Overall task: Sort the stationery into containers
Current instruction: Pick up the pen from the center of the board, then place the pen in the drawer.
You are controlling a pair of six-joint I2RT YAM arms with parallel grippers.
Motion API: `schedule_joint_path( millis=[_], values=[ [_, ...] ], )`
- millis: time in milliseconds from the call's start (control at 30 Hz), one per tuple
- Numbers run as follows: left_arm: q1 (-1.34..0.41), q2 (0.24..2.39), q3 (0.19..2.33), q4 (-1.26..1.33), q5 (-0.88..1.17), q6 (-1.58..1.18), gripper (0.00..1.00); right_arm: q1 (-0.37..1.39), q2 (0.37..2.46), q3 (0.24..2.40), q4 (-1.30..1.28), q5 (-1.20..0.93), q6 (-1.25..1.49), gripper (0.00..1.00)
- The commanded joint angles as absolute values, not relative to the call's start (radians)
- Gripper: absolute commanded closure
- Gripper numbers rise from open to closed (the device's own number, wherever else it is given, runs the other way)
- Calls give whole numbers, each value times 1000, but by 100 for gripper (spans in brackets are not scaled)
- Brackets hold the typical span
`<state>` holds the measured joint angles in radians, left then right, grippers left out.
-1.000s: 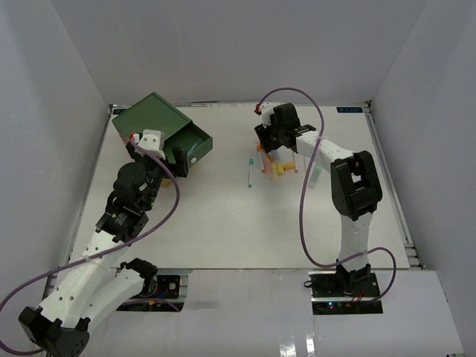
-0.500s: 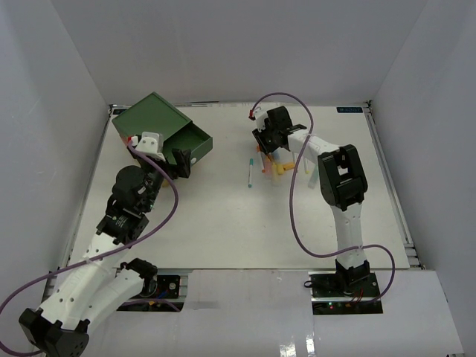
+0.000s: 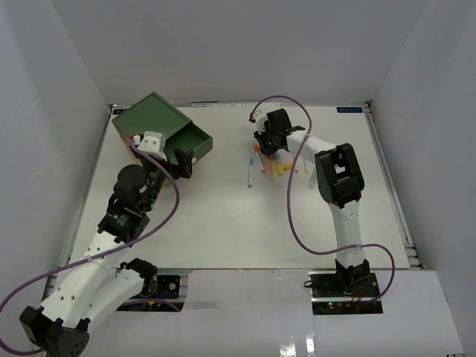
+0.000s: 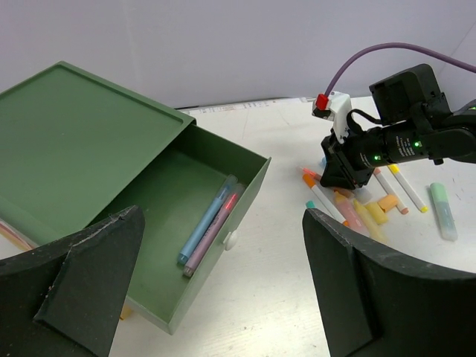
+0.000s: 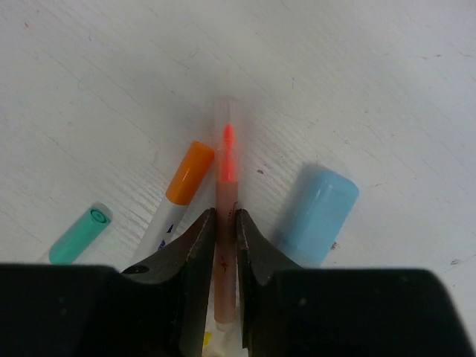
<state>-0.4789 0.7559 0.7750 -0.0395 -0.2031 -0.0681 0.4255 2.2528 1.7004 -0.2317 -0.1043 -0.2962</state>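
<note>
A: "Starting big: the green chest (image 3: 151, 117) sits far left, its top drawer (image 4: 250, 187) open, the left gripper (image 4: 223, 214) spread wide beside it."

B: "The right gripper (image 5: 225, 223) pinches a pink pen (image 5: 225, 169) in the pile (image 3: 277, 169), far centre. Lift straight up, clear of its neighbours."

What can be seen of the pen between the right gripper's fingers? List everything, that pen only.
The pink pen is slim, with a pale pink, plastic-looking barrel and a clear cap showing a bright coral tip. It lies flat on the white table, cap pointing away from the right gripper, whose black fingers press its barrel from both sides. An orange-capped pen lies close on one side, a pale blue marker apart on the other.
</note>
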Motion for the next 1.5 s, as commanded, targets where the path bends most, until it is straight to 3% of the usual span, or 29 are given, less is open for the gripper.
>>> schedule_joint_path(
  millis=[0,300,467,733,967,1200,1333,1467],
  values=[
    [-476,753,784,-23,-189,-75,2,417,2272,1738,-222,-89,-304,79],
    [-476,828,868,-93,-146,-167,2,417,2157,1752,-225,-87,-288,85],
    [-476,917,982,-166,-48,-291,2,419,1984,1692,-207,-159,-216,84],
    [-503,1081,1081,-150,104,-528,2,420,1541,1294,26,-304,55,84],
    [-721,1228,1178,-23,-73,-577,2,437,1223,942,314,-368,261,84],
    [-813,1360,1230,78,-190,-617,5,443,1056,773,431,-367,368,83],
    [-839,1426,1264,78,-216,-614,9,443,1023,735,459,-364,393,83],
    [-859,1465,1281,81,-227,-615,20,443,1017,719,479,-376,411,82]
  ],
)
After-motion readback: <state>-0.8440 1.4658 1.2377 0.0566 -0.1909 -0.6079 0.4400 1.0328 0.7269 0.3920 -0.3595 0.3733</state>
